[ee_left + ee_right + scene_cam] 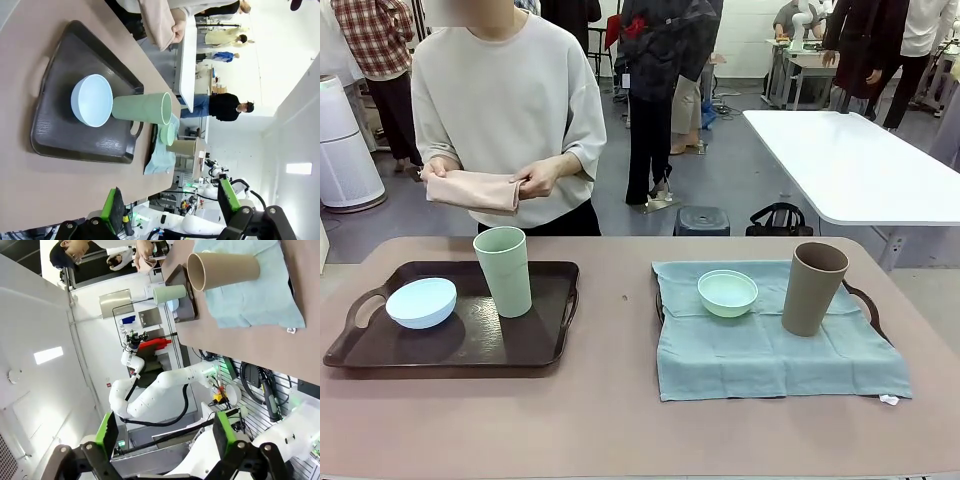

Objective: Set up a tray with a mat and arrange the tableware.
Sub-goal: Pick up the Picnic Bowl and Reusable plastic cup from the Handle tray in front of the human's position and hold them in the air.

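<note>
A dark brown tray (530,345) on the table's left carries a pale blue bowl (421,302) and a light green cup (505,270). On the right, a teal cloth mat (770,350) covers a second tray (865,300), with a mint green bowl (727,292) and a brown cup (813,288) standing on it. My left gripper (170,205) is open and well back from the blue bowl (92,100) and green cup (142,108). My right gripper (165,435) is open and far from the brown cup (225,270) on the mat (260,300).
At the far side a person holds a folded pink cloth (472,190) in both hands above the table edge. A white table (850,165) stands behind on the right. Bare tabletop (620,420) lies in front of both trays.
</note>
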Action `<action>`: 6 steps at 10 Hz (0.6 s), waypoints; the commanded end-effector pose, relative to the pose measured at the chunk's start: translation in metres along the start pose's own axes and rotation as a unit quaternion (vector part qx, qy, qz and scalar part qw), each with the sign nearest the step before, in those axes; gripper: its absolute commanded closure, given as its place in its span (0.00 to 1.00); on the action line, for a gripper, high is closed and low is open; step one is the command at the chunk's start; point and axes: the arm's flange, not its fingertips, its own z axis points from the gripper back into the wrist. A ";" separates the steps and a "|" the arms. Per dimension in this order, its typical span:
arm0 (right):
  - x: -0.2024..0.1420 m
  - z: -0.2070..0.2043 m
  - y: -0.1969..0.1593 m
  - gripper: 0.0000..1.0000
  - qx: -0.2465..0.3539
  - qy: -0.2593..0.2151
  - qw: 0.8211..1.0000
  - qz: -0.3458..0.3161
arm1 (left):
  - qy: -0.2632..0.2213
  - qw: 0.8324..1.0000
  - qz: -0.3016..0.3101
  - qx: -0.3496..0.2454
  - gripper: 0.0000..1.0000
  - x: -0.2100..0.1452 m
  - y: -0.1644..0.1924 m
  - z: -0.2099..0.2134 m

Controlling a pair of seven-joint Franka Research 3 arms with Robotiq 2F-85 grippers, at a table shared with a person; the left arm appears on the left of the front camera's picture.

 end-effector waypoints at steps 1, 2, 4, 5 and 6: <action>-0.004 0.007 -0.002 0.00 0.005 -0.010 1.000 0.000 | 0.005 1.000 0.010 0.000 0.00 0.000 -0.002 0.000; -0.004 0.007 -0.002 0.00 0.005 -0.010 1.000 0.000 | 0.005 1.000 0.010 0.000 0.00 0.000 -0.002 0.000; -0.004 0.007 -0.002 0.00 0.005 -0.010 1.000 0.000 | 0.005 1.000 0.010 0.000 0.00 0.000 -0.002 0.000; -0.004 0.007 -0.002 0.00 0.005 -0.010 1.000 0.000 | 0.005 1.000 0.010 0.000 0.00 0.000 -0.002 0.000; -0.004 0.007 -0.002 0.00 0.005 -0.010 1.000 0.000 | 0.005 1.000 0.010 0.000 0.00 0.000 -0.002 0.000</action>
